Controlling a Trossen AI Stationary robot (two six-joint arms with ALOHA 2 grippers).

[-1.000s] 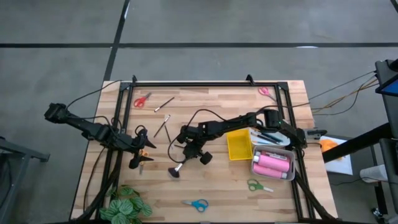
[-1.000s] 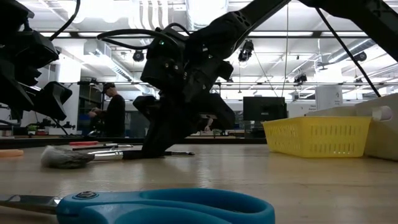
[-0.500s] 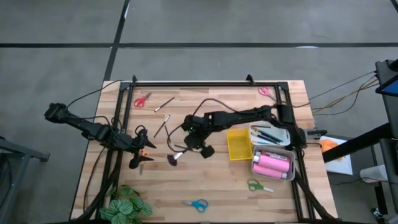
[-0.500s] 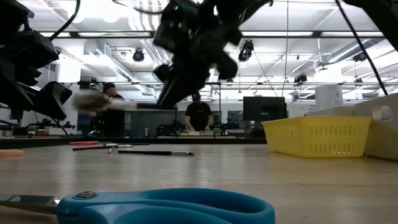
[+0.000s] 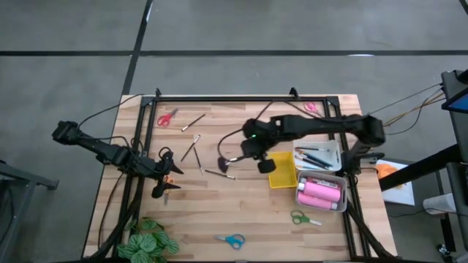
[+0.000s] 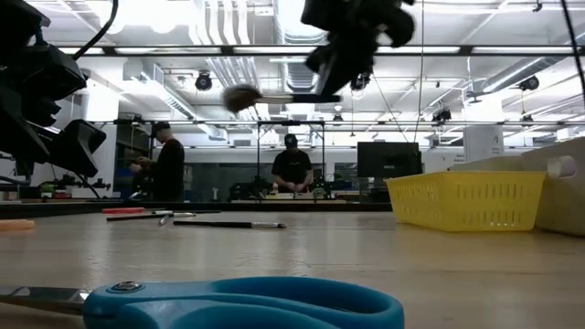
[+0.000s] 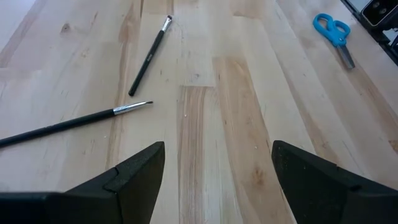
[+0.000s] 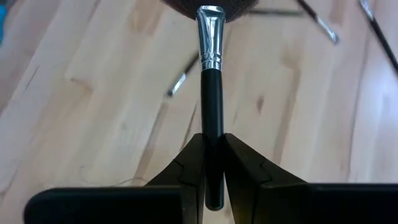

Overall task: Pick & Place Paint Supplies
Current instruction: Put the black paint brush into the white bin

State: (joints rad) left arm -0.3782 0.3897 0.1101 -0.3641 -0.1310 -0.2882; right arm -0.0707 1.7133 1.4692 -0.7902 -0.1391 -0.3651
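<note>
The step in hand is the carry: the right pincer [image 5: 247, 153] is clamped tight on the black handle of the fluffy black brush [image 5: 224, 161], and in the low view the brush [image 6: 247, 96] hangs level, well above the bench [image 5: 219, 212], bristle head trailing. In the right wrist view the fingers [image 8: 186, 168] press on both sides of the handle [image 8: 210, 112], with the silver ferrule and dark head out in front.

From the high view the pincer sits near the bench's centre, and the yellow tray [image 5: 281, 169] lies just beside it toward 4 o'clock. Farther toward 3 o'clock is the white tray [image 5: 317, 157], which already holds thin brushes, and below that a bin with pink paint bottles [image 5: 319, 193]. My judgement is that the next move calls for a short swing toward 3 o'clock, keeping height so the handle passes over the yellow tray's rim, then a lowering into whichever tray takes brushes; which one I cannot tell.

Room is good above the bench. Thin brushes [image 5: 191, 150] lie at 9 o'clock from the pincer, clear of that path. The dark frame rails along the bench's edges and the cables at the right side are the nearest obstacles.

The left pincer [image 5: 162, 183] waits near the left edge, its fingers [image 7: 134, 171] spread wide and holding nothing, with two thin brushes and blue scissors [image 7: 334, 34] on the boards ahead of it.
</note>
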